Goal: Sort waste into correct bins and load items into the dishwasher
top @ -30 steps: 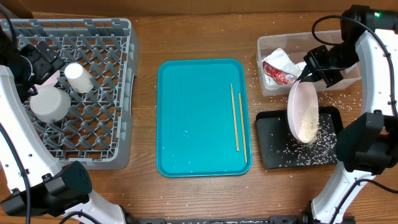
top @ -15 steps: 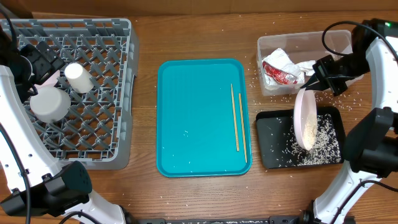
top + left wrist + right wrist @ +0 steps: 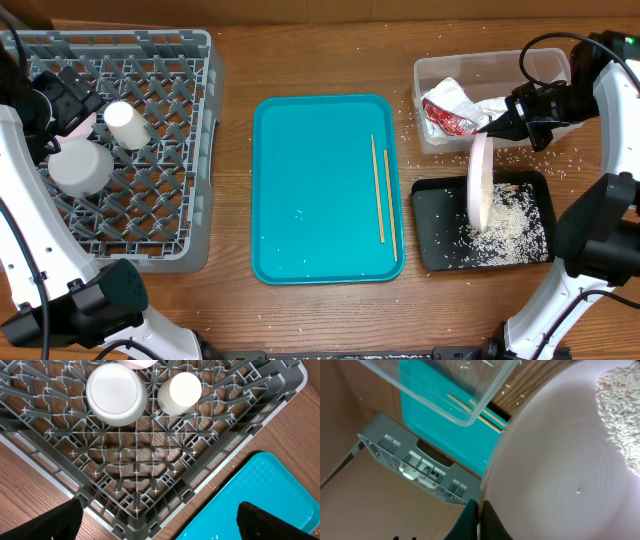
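Observation:
My right gripper (image 3: 497, 125) is shut on the rim of a pale-pink plate (image 3: 480, 180), which stands almost on edge above the black tray (image 3: 430, 250). A heap of rice grains (image 3: 505, 215) lies on that tray, and some rice (image 3: 620, 410) still clings to the plate (image 3: 570, 460); the closed fingers (image 3: 480, 510) pinch its edge. The clear tub (image 3: 430, 75) holds a white napkin (image 3: 455, 95) and a red wrapper (image 3: 447, 118). In the grey dish rack (image 3: 205, 60) stand a cup (image 3: 127, 125) and an upturned bowl (image 3: 80, 165). My left gripper (image 3: 160, 522) hangs open over the rack's corner.
A teal tray (image 3: 310, 190) lies in the middle with two chopsticks (image 3: 380, 190) along its right side. Loose grains are scattered on the wood around the tub and black tray. Both arm bases stand at the near table edge.
The plate has tipped from a slant to nearly vertical, and most of its rice has slid onto the black tray. The left arm has not moved.

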